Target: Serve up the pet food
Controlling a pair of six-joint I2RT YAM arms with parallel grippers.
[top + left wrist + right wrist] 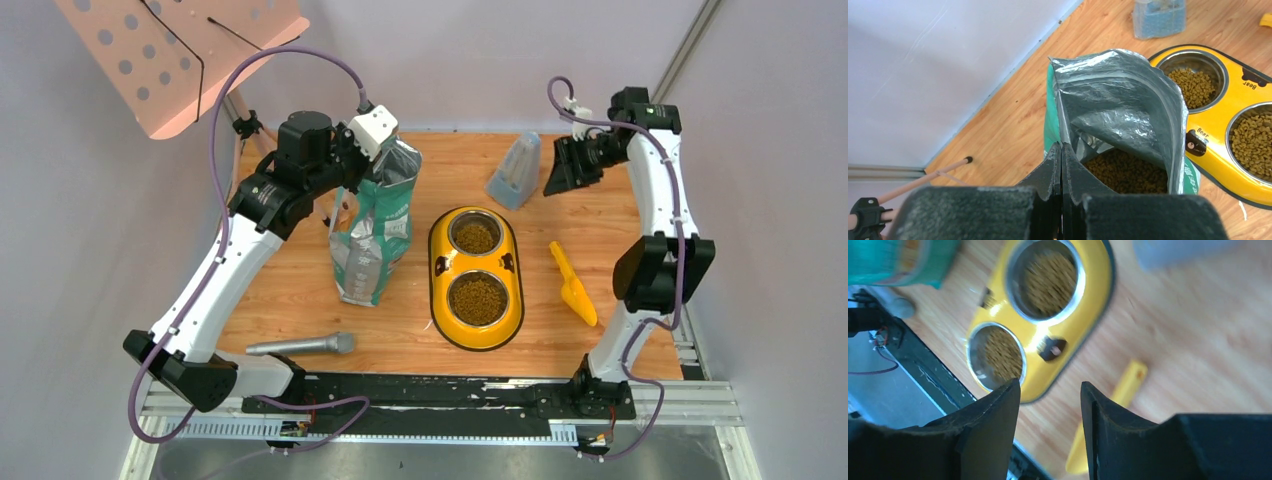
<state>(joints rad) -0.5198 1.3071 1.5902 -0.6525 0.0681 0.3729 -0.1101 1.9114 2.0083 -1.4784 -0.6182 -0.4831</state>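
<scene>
Your left pincer [1061, 148] is clamped shut on the rim of the green-and-silver bag [1128, 100]. Kibble [1128, 172] sits inside it and fills both steel bowls of the yellow feeder [1215, 120]. Your right pincer [1050, 390] hangs open and empty, and the scoop [573, 285] lies on the desk [300, 300]. Serving looks done, so release gently and leave the bag upright. The feeder reads "Bear"; the bag's print is illegible

Pale walls [480, 60], wooden table [600, 205]

Grey microphone [300, 345] lying near worktop [600, 205] front edge, left. Clear container [514, 172], blue contents, far edge. Pink perforated panel [180, 55] upper left.
</scene>
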